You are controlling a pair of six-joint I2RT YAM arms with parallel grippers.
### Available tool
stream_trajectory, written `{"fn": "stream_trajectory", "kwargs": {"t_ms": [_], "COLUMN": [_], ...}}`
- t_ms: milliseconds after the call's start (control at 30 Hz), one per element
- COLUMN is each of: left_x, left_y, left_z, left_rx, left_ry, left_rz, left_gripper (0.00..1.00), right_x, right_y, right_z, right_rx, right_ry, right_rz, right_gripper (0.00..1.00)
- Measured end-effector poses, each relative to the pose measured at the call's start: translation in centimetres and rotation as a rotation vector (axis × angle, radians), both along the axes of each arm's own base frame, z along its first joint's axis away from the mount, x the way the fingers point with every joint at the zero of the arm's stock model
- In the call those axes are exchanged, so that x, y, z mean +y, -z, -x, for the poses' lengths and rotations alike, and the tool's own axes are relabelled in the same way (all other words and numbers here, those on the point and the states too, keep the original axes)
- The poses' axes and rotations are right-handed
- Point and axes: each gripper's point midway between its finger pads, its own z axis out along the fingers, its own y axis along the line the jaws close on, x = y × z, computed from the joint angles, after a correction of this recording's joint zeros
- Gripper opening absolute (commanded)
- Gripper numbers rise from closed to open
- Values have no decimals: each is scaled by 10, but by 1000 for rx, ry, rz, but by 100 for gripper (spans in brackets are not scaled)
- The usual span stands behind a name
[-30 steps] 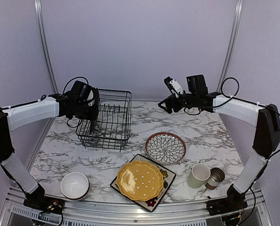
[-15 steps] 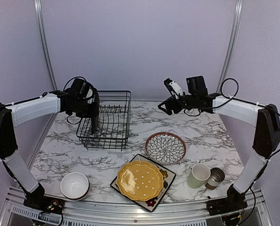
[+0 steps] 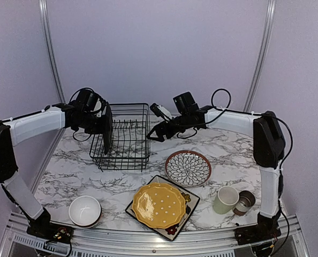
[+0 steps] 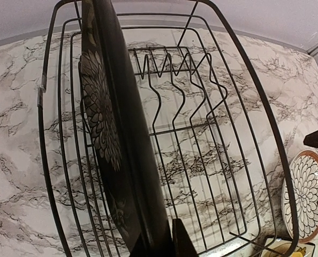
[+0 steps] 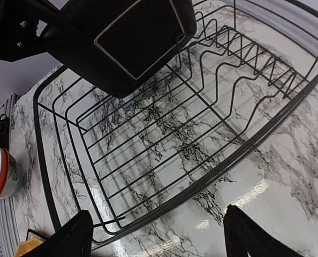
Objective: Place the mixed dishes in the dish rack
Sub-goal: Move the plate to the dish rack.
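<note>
The black wire dish rack stands at the back left. My left gripper is shut on a black square plate and holds it on edge inside the rack's left side. In the left wrist view the plate stands upright among the rack wires, pinched by my gripper. My right gripper is open and empty beside the rack's right rim. The right wrist view shows its gripper spread wide over the rack rim.
A round flower-pattern plate lies mid-table. A yellow scalloped plate rests on a cream, flower-patterned square plate with a black edge at the front. A white bowl is front left. A pale green mug and a grey-brown cup are front right.
My right arm has swung left from the back right to the rack's right side. My left gripper has kept hold of the plate in the rack. The rack has shifted a little.
</note>
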Motion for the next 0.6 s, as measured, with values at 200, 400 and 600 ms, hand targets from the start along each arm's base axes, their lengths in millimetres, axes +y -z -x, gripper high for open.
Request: {"fn": "stream_trajectory", "kwargs": {"t_ms": [200, 400, 600], "left_x": [8, 18, 25], "left_y": [-7, 0, -5], "left_z": [1, 1, -5], "left_rx": [-7, -19, -51], "left_ry": [2, -2, 9], "left_rz": [66, 150, 187], "left_gripper": [0, 0, 0], "right_x": [20, 19, 15], "right_y": [26, 34, 40], "right_z": [1, 1, 4], "right_rx": [139, 192, 195], "right_ry": [-40, -28, -30], "right_rz": [6, 27, 56], "right_gripper": [82, 77, 76]}}
